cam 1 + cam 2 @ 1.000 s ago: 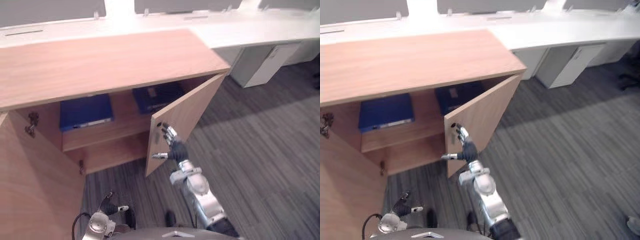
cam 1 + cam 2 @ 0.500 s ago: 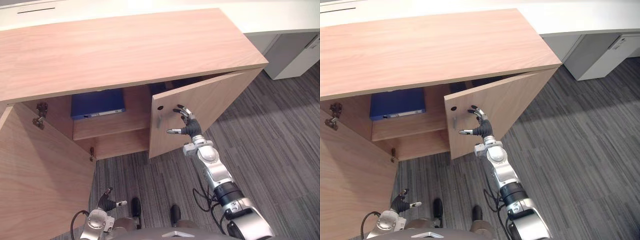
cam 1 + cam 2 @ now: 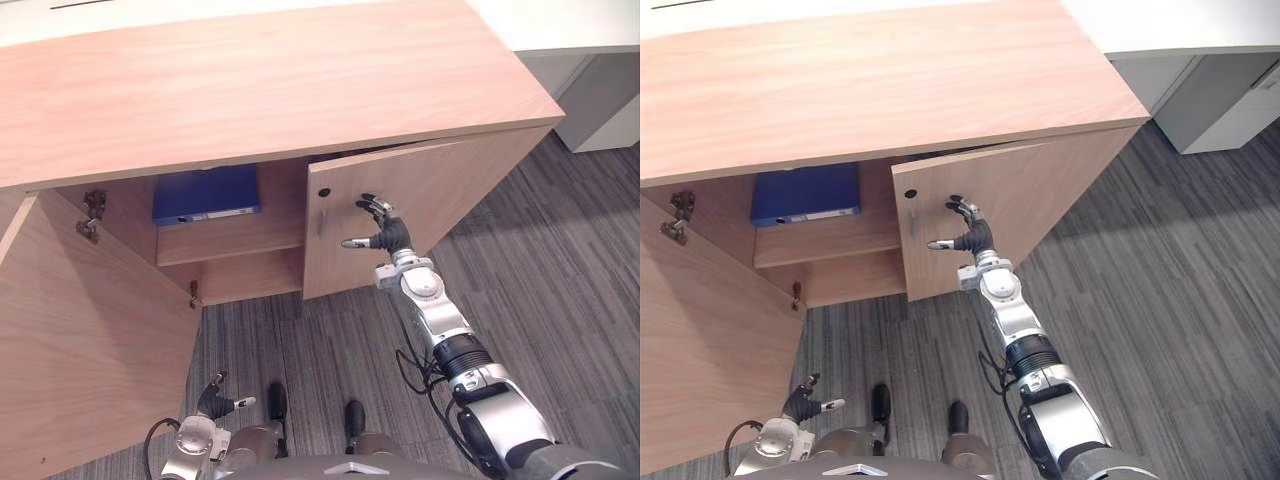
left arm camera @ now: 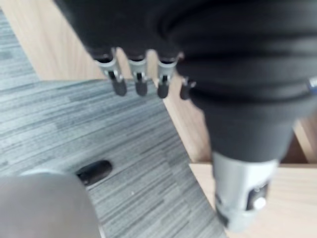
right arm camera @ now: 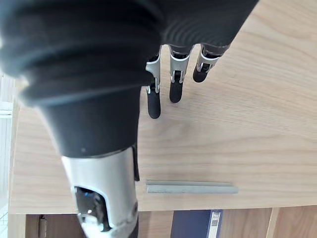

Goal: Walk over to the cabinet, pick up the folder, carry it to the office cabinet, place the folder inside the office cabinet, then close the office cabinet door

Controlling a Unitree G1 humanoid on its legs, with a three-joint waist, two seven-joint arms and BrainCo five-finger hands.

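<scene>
Pushing at the right door (image 3: pixel 450 200) of the office cabinet (image 3: pixel 260 80), right hand (image 3: pixel 385 232) facing the panel: that the caption line? (desk)

Close enough. Fingers (image 5: pixel 153 101) are straight & a bit spread, thumb out to one side, dark tips at the wood near the slim grey handle (image 5: pixel 192 188). Nothing pinched, nothing curled round. Reads as a push w/ the tips, not a pull on the handle. (photog)

Why the face & not the handle? (desk)

My guess: door is nearly to, w/ only a narrow gap at its free edge. A push on the face near that edge should finish it. Handle's for opening. (photog)

Where's the folder? (desk)

Folder (image 3: pixel 207 194) is inside, flat on the upper shelf (image 3: pixel 230 235) of the left compartment, between the bare hinge (image 3: pixel 92 215) & the right door's edge. Neither hand is on it. Deep blue, rectangular, a pale strip along the edge that faces out. Looks stiff & fairly thick, prob. a ring-binder type, tho I can't confirm. It sits square to the shelf front, well back under the top. (photog)

Other arm? (desk)

Left hand (image 3: pixel 213 403) is low, at the robot's side, fingers loose & straight, holding nothing. Idle, I'd say. (photog)

So how far along? (desk)

Placing looks done; closing is in hand. Left door (image 3: pixel 90 340) stands wide open, so that side may need shutting too. (photog)
</scene>
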